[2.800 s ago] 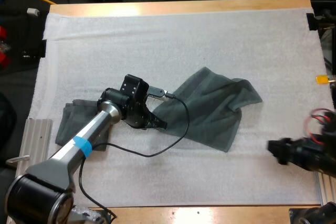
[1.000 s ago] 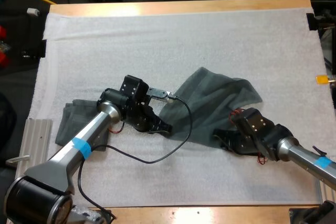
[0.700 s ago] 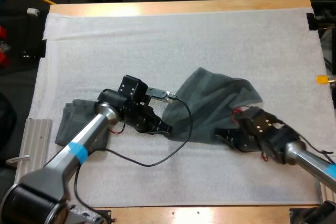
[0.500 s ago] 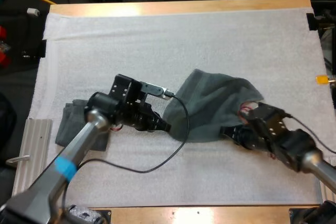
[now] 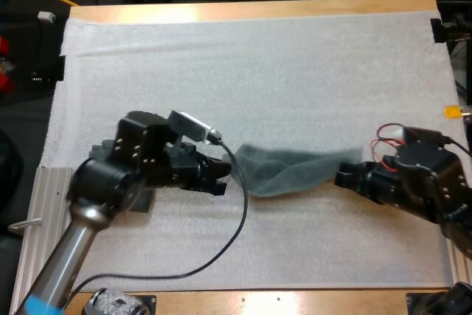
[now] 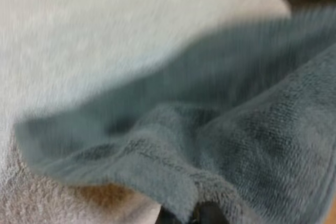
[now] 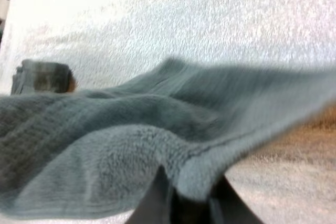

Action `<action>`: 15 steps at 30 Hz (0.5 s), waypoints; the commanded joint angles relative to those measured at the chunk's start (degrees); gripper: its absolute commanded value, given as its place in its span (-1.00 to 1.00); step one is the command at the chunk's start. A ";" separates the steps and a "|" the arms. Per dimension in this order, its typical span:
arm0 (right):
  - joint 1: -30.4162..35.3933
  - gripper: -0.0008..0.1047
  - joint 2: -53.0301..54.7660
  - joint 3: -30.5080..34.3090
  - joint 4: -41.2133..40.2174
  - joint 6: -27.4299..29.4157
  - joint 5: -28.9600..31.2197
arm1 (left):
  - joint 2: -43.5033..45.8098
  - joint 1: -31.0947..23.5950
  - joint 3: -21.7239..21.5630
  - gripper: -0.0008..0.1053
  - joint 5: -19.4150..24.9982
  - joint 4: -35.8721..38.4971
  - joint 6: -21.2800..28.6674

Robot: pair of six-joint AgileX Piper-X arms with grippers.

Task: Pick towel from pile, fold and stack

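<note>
A wooden desk [image 5: 243, 9] with a white mat [image 5: 258, 57], seen from above. A dark grey-green towel [image 5: 295, 169] hangs as a narrow band between two robot arms, toward the near side of the mat.

The left claw [image 5: 220, 175] is closed tight on the towel's left corner. From that arm's wrist, the cloth is pinched at the tips and drapes away over the mat. The right claw [image 5: 345, 179] is closed tight on the towel's right corner. From its wrist, the hem is gripped from both sides and the cloth runs off toward the other arm. A folded stack [image 7: 43, 77] sits on the mat at the left, beyond the held towel.

Moments ago the towel lay spread and rumpled on the mat, with both claws down at its near corners. Now the claws have lifted and pulled apart, the left going left and the right going right. The towel is raised and drawn nearly taut, sagging a little in the middle.

The pick appears to be done and the towel is being stretched out flat. Folding and stacking are not yet done. The likely risk is a corner slipping free under tension.
</note>
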State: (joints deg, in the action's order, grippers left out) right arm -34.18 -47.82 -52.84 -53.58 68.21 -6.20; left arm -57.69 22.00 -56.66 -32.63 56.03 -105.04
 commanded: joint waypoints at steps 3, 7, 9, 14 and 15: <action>-0.13 -0.99 1.96 -3.23 -4.35 0.79 -0.47 | 2.90 0.20 -2.10 -0.98 -0.78 4.51 -0.50; -0.13 -0.99 3.94 -5.93 -9.45 0.79 -2.13 | 6.17 0.20 -4.21 -0.98 -0.64 8.09 -0.50; -0.13 -0.99 4.78 -6.73 -11.12 0.54 -3.54 | 7.55 0.20 -4.52 -0.98 -0.64 9.44 -0.50; -0.13 -0.99 6.20 -7.00 -14.44 0.12 -4.59 | 8.54 0.20 -4.52 -0.98 -0.64 11.04 -0.34; -0.13 -0.99 6.03 -6.82 -14.94 0.13 -4.88 | 8.02 0.20 -4.42 -0.98 -0.64 10.92 0.18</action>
State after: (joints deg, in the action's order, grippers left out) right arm -34.18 -41.81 -59.32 -67.78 68.18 -10.87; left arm -49.45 22.00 -60.80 -32.87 66.77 -104.83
